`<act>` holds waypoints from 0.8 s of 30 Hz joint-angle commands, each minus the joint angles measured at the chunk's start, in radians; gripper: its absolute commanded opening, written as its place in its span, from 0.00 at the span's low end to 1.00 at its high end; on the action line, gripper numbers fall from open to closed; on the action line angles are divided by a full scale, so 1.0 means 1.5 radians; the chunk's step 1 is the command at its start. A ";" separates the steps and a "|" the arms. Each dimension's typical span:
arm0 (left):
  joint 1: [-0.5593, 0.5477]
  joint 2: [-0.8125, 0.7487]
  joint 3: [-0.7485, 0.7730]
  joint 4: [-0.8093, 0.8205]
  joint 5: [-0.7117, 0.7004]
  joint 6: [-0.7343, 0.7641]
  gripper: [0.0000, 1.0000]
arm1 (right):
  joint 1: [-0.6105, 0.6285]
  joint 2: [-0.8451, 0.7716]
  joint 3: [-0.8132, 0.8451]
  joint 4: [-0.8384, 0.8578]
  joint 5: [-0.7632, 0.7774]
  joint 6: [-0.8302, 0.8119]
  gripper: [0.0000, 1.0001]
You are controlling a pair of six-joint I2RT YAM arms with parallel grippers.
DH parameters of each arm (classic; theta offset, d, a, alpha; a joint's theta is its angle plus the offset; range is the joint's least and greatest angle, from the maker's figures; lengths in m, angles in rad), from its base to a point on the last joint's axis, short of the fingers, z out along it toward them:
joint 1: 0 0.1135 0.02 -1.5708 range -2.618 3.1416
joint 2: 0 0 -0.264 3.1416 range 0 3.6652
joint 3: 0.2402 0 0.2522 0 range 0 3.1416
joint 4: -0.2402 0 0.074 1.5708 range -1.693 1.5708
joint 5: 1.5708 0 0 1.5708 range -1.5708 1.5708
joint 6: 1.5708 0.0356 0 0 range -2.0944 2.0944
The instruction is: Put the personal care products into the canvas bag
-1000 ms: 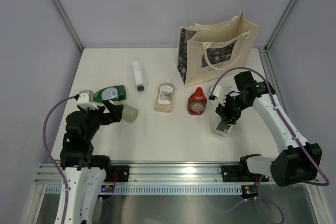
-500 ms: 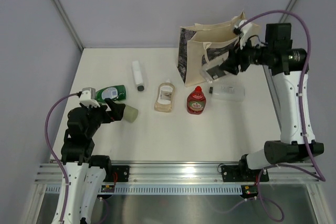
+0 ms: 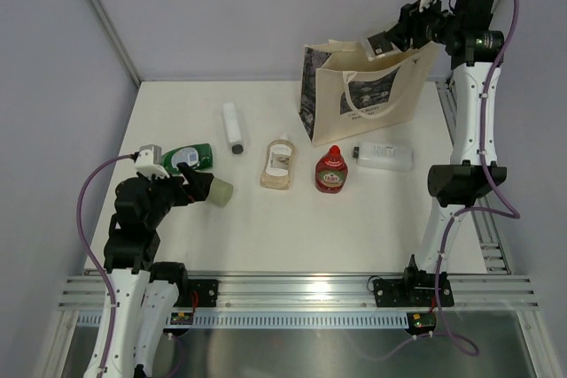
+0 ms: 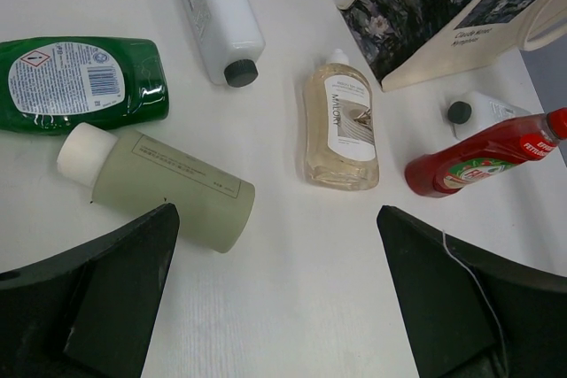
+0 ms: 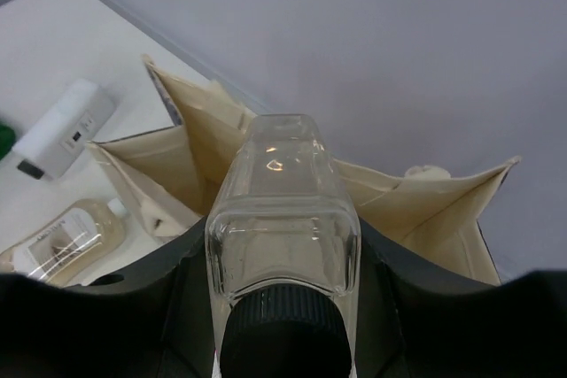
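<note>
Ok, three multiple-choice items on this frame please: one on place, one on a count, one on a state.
1. Where is the clear bottle in the right claw? A. above the canvas bag's mouth B. on a shelf C. in a drawer
2. How many bottles lie on the table? A. four B. six C. eight
3. The left claw is: A. shut on a bottle B. open and empty C. out of view
Key: 1 A, the bag's opening shows beneath it. 2 B: white, green, pale-green, peach, red, second clear. 3 B, its fingers stand wide with nothing between.
</note>
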 commanded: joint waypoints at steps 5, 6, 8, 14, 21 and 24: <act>0.000 -0.012 0.018 0.024 0.021 -0.033 0.99 | -0.035 -0.018 -0.033 0.125 0.055 -0.093 0.00; 0.000 -0.016 0.014 0.025 0.020 -0.039 0.99 | -0.041 -0.003 -0.029 0.125 0.071 -0.102 0.00; 0.000 -0.017 0.011 0.029 0.020 -0.042 0.99 | -0.042 0.019 -0.008 0.113 0.086 -0.130 0.00; 0.000 0.011 0.020 0.033 0.033 -0.040 0.99 | -0.022 0.108 0.016 0.109 0.133 -0.179 0.00; -0.001 0.031 0.018 0.028 -0.011 -0.074 0.99 | 0.010 0.157 -0.028 0.157 0.222 -0.189 0.00; -0.002 0.046 0.015 0.035 -0.026 -0.095 0.99 | 0.020 0.175 -0.049 0.197 0.269 -0.190 0.00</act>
